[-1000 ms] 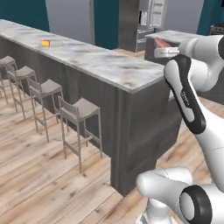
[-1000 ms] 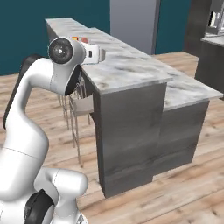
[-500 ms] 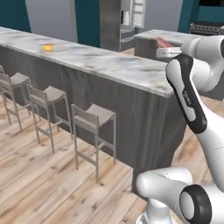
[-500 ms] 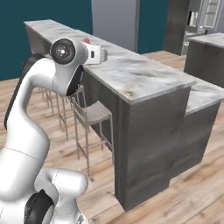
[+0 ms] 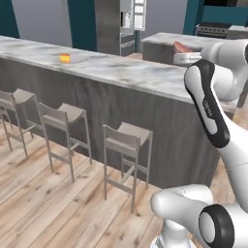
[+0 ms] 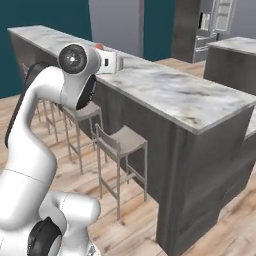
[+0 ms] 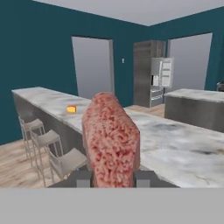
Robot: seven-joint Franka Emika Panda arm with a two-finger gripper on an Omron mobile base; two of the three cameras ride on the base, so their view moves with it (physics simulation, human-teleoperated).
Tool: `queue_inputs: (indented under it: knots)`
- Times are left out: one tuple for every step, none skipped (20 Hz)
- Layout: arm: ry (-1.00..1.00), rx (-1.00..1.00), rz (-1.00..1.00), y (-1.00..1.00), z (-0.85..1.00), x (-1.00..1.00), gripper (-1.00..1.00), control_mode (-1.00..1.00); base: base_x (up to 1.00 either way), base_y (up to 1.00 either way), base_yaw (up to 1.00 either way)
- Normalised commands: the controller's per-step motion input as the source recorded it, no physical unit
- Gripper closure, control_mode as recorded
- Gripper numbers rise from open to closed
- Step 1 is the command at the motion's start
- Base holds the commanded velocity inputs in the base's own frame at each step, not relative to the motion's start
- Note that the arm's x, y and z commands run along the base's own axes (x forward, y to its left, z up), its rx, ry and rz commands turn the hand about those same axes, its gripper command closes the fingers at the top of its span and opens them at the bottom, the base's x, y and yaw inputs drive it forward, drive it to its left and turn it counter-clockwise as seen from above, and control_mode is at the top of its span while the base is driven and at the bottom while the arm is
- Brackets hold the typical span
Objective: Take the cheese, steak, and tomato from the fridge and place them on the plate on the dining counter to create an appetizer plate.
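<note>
Across the marble table (image 7: 183, 148), the cheese (image 7: 71, 109) already sits on its plate (image 5: 77, 58), while the hand (image 7: 111, 178) clamps the steak (image 7: 111, 140) low at its end, a stiff, rough slab that seems light.

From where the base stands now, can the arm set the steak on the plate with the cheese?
Probably not yet. The jaws hold the steak short of the dining counter, while the plate with the cheese sits well down it.
</note>
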Motion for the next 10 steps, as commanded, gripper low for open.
queue_inputs:
  knots:
    - [0.0,0.0,0.0,0.0,0.0,0.0,1.0,1.0,0.24,1.0,-0.21]
    - [0.0,0.0,0.0,0.0,0.0,0.0,1.0,1.0,0.25,1.0,-0.21]
    - [0.0,0.0,0.0,0.0,0.0,0.0,1.0,1.0,0.25,1.0,-0.21]
    - [0.0,0.0,0.0,0.0,0.0,0.0,1.0,1.0,0.24,1.0,-0.2]
    - [0.0,0.0,0.0,0.0,0.0,0.0,1.0,1.0,0.17,1.0,-0.2]
    - [0.0,0.0,0.0,0.0,0.0,0.0,1.0,1.0,0.17,1.0,-0.2]
    - [0.0,0.0,0.0,0.0,0.0,0.0,1.0,1.0,0.13,1.0,-0.2]
    - [0.0,0.0,0.0,0.0,0.0,0.0,1.0,1.0,0.09,1.0,-0.2]
    - [0.0,0.0,0.0,0.0,0.0,0.0,1.0,1.0,0.03,1.0,-0.19]
    - [0.0,0.0,0.0,0.0,0.0,0.0,1.0,1.0,0.03,1.0,-0.19]
